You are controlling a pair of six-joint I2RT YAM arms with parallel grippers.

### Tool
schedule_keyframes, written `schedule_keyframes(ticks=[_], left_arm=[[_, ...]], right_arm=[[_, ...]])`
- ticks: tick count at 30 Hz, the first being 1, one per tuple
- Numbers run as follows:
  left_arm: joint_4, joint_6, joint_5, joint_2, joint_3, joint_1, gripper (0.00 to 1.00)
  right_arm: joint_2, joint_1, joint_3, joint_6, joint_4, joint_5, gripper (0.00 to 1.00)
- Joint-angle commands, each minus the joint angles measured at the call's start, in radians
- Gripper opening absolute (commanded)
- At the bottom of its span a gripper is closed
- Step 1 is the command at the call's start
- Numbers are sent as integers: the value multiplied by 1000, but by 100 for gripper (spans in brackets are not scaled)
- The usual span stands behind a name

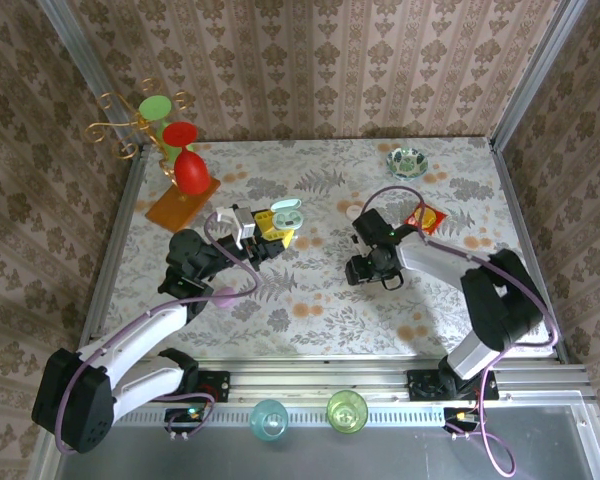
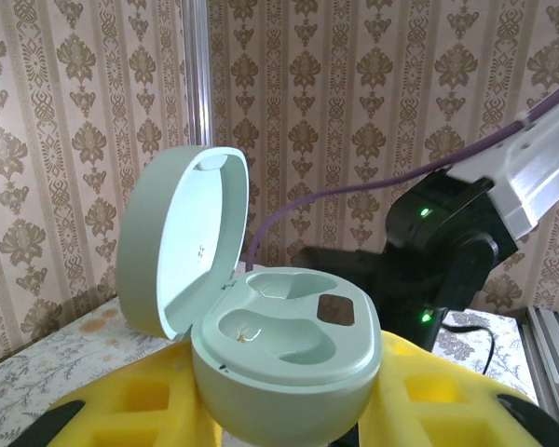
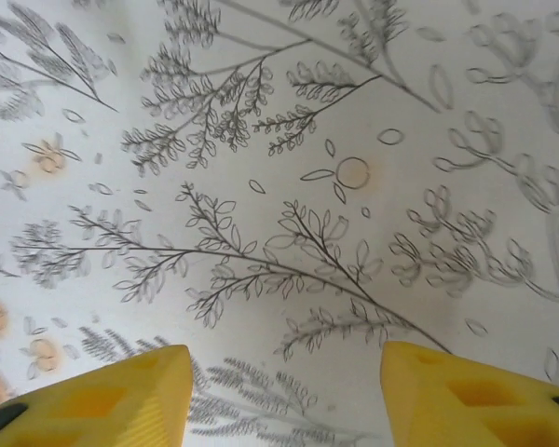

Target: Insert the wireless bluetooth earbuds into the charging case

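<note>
Find the left gripper closed narrow on the lower shell of the pale mint-green, pebble-shaped plastic charging case, with yellow foam finger pads pressing both flanks at the bottom of the left wrist view. Note the hinged lid standing open at centre left and two moulded wells facing up, apparently vacant. Find the right gripper with jaws spread wide, gripping nothing, aimed down at the white tablecloth printed with grey leaf sprays. In the top view, place it at centre right, well apart from the case at centre. Cannot tell where the tiny plastic wireless bluetooth earbuds lie; too small to resolve. Treat the small lilac rounded object beside the left forearm, lower left of centre, as unidentified: bud or second case.

Expect these faults:
- Closing on bare cloth and pinching fabric, caused by descending without a bud centred between the fingers.
- Squirting a smooth, bean-sized bud sideways, caused by off-centre pad contact.
- Seating in the wrong well or dropping off the rim, caused by releasing high or misaligned over the case.
- Twisting the case in the pads or knocking the lid shut, caused by pressing down against a low, narrow grip.
- Clashing wrists, caused by crowding both arms over the case.
</note>
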Motion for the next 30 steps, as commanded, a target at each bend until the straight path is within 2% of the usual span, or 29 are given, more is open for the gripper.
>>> schedule_keyframes(ticks=[1,5,10,18,30], left_arm=[[7,20,18,-21,14,5,25],[7,21,14,-23,12,5,25],[7,23,18,-18,21,5,25],[-9,26,18,-28,24,5,25],[-43,32,17,-34,36,5,25]], right_arm=[[-99,10,-40,74,51,32,61],[-125,18,-89,191,185,-44,60],[-2,40,-6,288,291,-162,58],[198,80,115,343,358,-171,57],[326,44,216,288,346,-123,55]])
